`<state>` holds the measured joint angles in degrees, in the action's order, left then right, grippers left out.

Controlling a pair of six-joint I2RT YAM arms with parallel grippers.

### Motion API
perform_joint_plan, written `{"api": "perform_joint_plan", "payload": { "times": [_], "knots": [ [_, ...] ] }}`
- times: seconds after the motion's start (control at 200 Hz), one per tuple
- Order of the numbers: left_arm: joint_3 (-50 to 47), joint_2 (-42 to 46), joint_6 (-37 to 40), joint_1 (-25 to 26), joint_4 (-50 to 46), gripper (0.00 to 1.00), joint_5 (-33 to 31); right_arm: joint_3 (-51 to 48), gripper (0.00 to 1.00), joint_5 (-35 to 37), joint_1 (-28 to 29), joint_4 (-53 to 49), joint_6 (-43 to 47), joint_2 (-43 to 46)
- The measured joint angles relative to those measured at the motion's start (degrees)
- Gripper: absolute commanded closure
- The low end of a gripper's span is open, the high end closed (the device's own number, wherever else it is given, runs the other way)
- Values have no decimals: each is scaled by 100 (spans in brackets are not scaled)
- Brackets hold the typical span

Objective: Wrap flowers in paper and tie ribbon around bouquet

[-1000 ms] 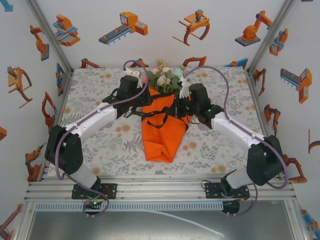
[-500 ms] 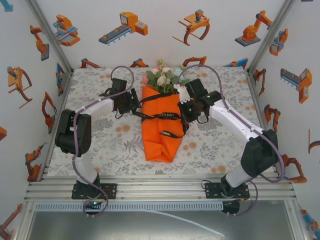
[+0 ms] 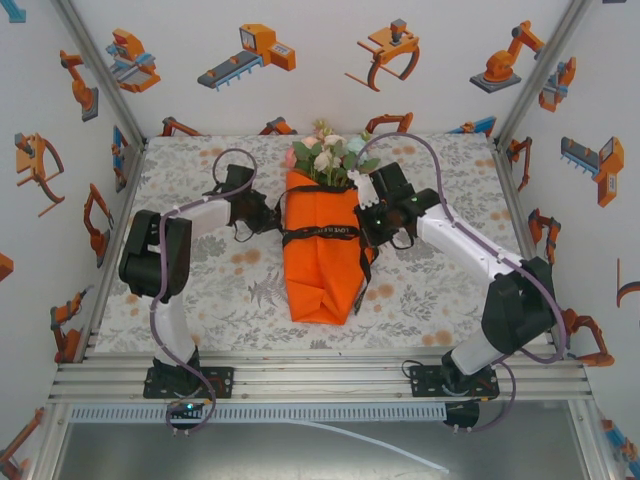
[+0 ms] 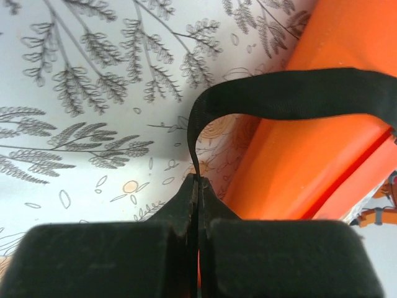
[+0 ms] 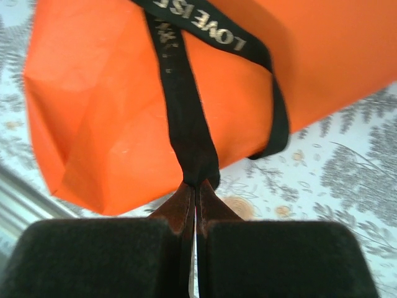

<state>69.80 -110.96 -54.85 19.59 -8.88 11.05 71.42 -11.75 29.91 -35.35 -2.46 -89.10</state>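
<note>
The paper (image 3: 318, 285) is plain bright orange, the ribbon (image 5: 186, 124) black with pale lettering. The flowers (image 3: 325, 158) look pink, white, perhaps pale green. The surface (image 3: 230, 300) is grey leaf-printed.

A cover (image 3: 200, 290) printed with grey fern leaves and small orange blossoms lies flat over the table. Seen close from the left wrist, its leaf sprays (image 4: 93, 93) are sharp, and one orange blossom (image 4: 130, 186) sits near the lower middle. Three white walls enclose the table, with metal posts (image 3: 100, 75) slanting up the back corners. Orange stickers dot the walls: a conveyor (image 3: 247, 55), a claw (image 3: 388, 55) and a robot arm (image 3: 508, 58) on the back one. Metal rails (image 3: 320, 380) run along the near edge, a white slotted strip (image 3: 320, 412) just below them. A white cord (image 3: 370, 445) curves over the grey surface beneath.
</note>
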Motion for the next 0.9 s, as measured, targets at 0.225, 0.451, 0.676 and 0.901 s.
{"api": "perform_joint_plan", "payload": {
  "times": [0.225,0.451,0.676,0.901],
  "knots": [
    [-15,398,105,-391,-501,100,-592,-120,100,1521,-13,-105,754,273],
    [-684,872,-2,-861,-544,100,-756,-442,100,2437,-586,-7,210,308],
    [-1174,929,-70,-1132,-542,100,-511,-920,100,2662,-1899,39,-1279,68],
    [-1296,1032,-35,-1668,-555,100,-457,-960,100,2640,-2680,177,-1869,-389]
  ]
}}
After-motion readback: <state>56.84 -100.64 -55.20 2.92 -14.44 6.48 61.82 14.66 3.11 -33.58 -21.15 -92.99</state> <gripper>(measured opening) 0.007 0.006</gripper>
